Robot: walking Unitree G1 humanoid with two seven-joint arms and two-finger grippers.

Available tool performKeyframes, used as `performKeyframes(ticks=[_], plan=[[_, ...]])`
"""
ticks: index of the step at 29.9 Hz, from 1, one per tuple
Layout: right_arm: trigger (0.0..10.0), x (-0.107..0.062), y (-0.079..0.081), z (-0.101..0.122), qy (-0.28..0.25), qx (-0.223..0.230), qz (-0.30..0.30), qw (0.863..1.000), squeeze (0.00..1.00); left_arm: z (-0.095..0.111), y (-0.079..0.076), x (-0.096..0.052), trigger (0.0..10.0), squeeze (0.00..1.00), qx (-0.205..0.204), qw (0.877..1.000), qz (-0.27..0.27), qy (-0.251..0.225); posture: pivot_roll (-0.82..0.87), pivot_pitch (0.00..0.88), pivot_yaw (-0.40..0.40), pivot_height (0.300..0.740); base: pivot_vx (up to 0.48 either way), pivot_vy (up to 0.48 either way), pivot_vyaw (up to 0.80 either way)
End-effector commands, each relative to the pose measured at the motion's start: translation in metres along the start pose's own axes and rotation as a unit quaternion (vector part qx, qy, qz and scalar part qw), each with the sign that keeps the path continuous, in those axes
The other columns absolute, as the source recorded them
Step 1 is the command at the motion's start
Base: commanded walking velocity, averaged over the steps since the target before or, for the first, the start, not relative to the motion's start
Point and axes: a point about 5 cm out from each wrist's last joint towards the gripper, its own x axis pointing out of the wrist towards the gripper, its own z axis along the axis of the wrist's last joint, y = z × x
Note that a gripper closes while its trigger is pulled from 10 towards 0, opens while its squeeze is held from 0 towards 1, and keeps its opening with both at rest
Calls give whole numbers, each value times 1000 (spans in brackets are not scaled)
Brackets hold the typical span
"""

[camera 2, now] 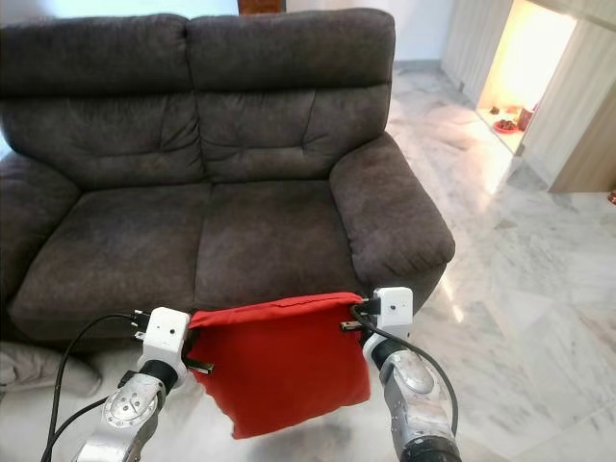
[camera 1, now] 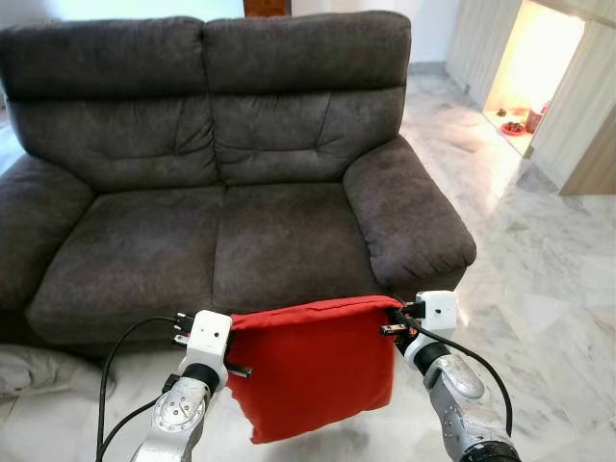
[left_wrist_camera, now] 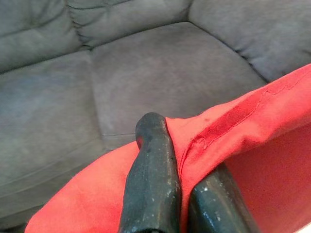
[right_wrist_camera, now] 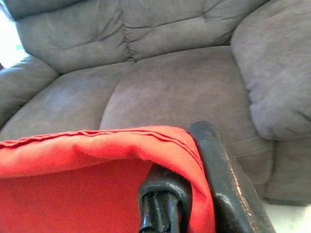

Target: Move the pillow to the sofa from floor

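The red pillow [camera 1: 313, 366] was already off the floor when you looked at this: it hung in the air between the two arms, just in front of the sofa's front edge and below the level of the seat cushions. You had the left gripper [camera 1: 234, 339] pinched on its upper left corner, and in the left wrist view both black fingers [left_wrist_camera: 151, 174] were closed tight with the red seam squeezed between them. The right gripper [camera 1: 395, 318] did the same at the upper right corner, its fingers [right_wrist_camera: 221, 165] clamped over a fold of the fabric. The top edge was stretched nearly level between the two holds and the body of the pillow sagged down from it, touching nothing that you could see.

So by my reading the pickup was done and the placing was not. The dark grey sofa [camera 1: 231, 192] stood straight ahead, its two seat cushions [camera 1: 279, 245] bare, the right-hand one directly beyond the pillow. What was left for you was to raise the pillow above the seat edge, carry it forward over the cushion, and let both corners go. The marble floor [camera 1: 539, 279] lay to the right, and a crumpled pale cloth [camera 1: 38, 371] sat low at the left
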Motion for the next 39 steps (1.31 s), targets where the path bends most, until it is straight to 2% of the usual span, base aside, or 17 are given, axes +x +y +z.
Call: performKeyframes(ticks=[1, 20, 23, 28, 31, 36, 39], plan=[[10000, -1, -13, 16, -34, -2, -29, 999, 0, 12, 26, 0, 10000, 0, -5, 998, 59, -33, 152, 69, 29, 740, 247, 0, 0], [10000, 1, -11, 19, -39, -5, -21, 999, 0, 19, 35, 1, 10000, 0, -2, 996, 77, -44, 153, 72, 23, 740, 349, 0, 0], [10000, 2, -11, 24, -54, 1, -24, 998, 0, 24, 39, 2, 10000, 0, 1, 995, 82, -53, 153, 71, 22, 740, 412, 0, 0], [10000, 4, -8, 37, -84, -14, -21, 996, 0, 33, 44, 4, 10000, 0, 4, 994, 90, -67, 152, 70, 22, 740, 414, 0, 0], [10000, 8, -3, 56, -120, -22, -17, 992, 0, 47, 54, 6, 10000, 0, 7, 990, 107, -90, 151, 70, 22, 740, 414, 0, 0], [10000, 13, 8, 90, -180, -29, 4, 983, 0, 85, 78, 12, 10000, 0, 14, 979, 143, -144, 153, 68, 19, 740, 413, 0, 0], [10000, 14, 12, 102, -199, -29, 7, 979, 0, 98, 83, 14, 10000, 0, 22, 976, 144, -160, 154, 66, 21, 740, 411, 0, 0]])
